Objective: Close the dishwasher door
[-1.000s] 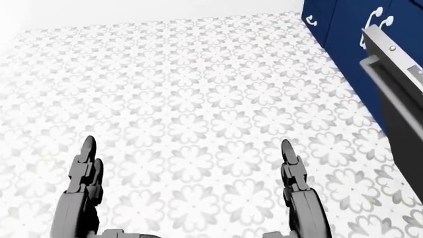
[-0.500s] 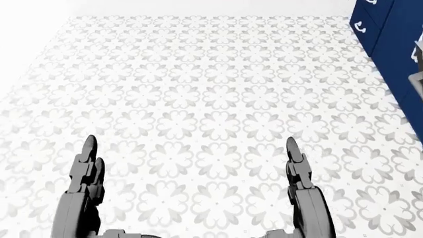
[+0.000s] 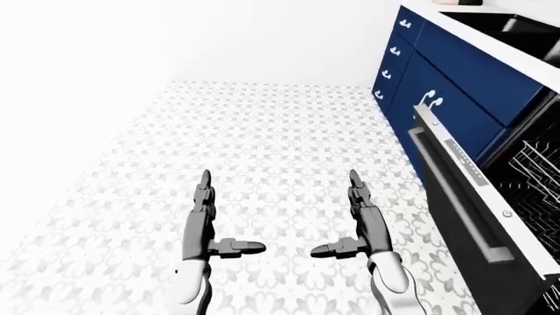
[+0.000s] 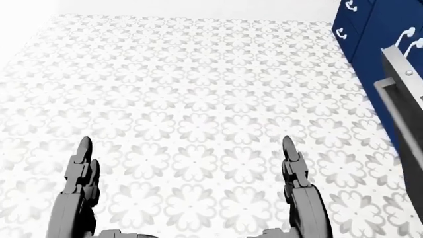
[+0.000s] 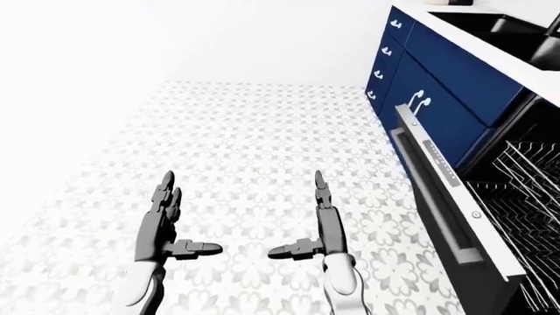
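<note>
The dishwasher door (image 3: 455, 197) hangs partly open at the right of the left-eye view, a dark panel with a long bar handle (image 3: 442, 190); wire racks (image 5: 525, 190) show behind it. Its top corner appears at the right edge of the head view as dishwasher door (image 4: 403, 79). My left hand (image 3: 203, 216) and right hand (image 3: 360, 216) are held out over the floor, fingers straight, thumbs pointing inward, both open and empty. The right hand is left of the door and apart from it.
Navy cabinets (image 3: 455, 85) with white handles run along the right under a white counter with a dark sink (image 5: 499, 26). Patterned grey-white floor tiles (image 3: 262, 151) stretch ahead to a white wall (image 3: 218, 39).
The whole head view has swung: the door slid out of the picture to the right, then came back in at the right edge. The hands hold the same open pose.
</note>
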`<state>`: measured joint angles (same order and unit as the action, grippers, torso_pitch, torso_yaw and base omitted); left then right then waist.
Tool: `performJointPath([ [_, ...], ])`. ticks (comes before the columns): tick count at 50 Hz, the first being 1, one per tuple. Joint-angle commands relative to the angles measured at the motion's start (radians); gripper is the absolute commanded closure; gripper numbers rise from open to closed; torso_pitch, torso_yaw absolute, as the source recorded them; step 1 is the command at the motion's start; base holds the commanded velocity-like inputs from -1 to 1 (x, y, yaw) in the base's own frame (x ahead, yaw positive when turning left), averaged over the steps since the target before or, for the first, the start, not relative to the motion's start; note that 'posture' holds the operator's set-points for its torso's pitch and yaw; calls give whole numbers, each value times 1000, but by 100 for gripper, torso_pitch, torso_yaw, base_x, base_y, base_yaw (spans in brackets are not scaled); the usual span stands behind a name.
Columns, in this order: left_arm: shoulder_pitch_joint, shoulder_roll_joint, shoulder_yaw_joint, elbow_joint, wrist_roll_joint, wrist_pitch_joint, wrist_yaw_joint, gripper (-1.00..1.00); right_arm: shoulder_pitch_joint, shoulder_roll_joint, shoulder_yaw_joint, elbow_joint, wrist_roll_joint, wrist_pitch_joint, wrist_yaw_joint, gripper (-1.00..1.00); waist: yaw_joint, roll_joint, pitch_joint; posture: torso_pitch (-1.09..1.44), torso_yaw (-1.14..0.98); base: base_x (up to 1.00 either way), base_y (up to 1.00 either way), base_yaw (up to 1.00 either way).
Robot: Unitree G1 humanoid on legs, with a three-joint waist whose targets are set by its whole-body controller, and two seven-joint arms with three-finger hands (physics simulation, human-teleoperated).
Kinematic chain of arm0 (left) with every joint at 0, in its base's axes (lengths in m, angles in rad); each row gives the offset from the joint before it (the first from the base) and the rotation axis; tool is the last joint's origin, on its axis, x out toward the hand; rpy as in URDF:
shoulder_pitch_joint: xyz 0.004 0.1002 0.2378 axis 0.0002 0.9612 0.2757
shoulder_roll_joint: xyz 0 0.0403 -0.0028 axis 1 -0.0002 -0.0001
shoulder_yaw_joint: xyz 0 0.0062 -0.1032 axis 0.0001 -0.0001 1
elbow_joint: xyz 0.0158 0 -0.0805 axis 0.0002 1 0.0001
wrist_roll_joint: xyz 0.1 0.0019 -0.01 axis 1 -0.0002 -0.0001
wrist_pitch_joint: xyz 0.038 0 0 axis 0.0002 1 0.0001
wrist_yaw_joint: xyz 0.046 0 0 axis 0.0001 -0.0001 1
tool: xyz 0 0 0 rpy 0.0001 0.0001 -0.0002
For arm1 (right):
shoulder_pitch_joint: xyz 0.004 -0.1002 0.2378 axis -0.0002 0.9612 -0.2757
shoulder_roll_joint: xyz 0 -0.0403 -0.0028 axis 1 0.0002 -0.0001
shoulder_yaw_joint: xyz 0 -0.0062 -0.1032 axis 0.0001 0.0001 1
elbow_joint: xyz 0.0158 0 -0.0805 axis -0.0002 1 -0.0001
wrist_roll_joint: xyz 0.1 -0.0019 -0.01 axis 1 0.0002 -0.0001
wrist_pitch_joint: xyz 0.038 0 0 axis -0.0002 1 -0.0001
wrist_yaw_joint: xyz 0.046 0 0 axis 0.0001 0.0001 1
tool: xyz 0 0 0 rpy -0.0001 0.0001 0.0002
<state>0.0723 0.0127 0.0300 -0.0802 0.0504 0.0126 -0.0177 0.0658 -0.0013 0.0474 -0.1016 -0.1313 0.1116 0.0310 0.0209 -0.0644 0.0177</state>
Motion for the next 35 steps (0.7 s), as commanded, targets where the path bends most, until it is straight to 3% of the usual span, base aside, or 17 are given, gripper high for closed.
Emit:
performJointPath([
  [1,-15,-1,-10,-40,-1,-30,-4,-100,-13,-2,-7,-34,-2,-25,-5,-100,-3,-16,-23,0,0,0,-45,0],
  [2,-15,-1,-10,-40,-2,-29,-4,-100,-12,-2,-7,-35,-2,-25,-5,-100,-8,2,3,0,0,0,-43,0],
  [3,-14,-1,-11,-41,-1,-29,-3,-100,-11,-2,-7,-35,-2,-26,-4,-100,-6,1,8,0,0,0,-42,0],
  [9,-12,-1,-11,-48,-2,-25,-4,-100,-8,-2,-6,-40,-1,-23,-3,-100,-10,38,4,0,0,0,-35,0],
  [26,-18,0,-8,-42,-4,-25,-3,-100,-7,-2,-6,-42,4,-20,3,-100,-13,63,-4,0,0,0,-31,0],
  [31,-17,0,-8,-46,-5,-22,-4,-100,-9,-1,-5,-50,2,-12,3,-100,-15,82,-3,0,0,0,-30,0],
  [34,-17,0,-8,-47,-5,-21,-4,-100,-8,-2,-5,-56,2,-8,3,-100,-16,114,-2,0,0,0,-31,0],
  [35,-17,0,-8,-47,-5,-21,-4,-100,-7,-2,-5,-56,2,-8,3,-100,-17,103,1,0,0,0,-31,0],
])
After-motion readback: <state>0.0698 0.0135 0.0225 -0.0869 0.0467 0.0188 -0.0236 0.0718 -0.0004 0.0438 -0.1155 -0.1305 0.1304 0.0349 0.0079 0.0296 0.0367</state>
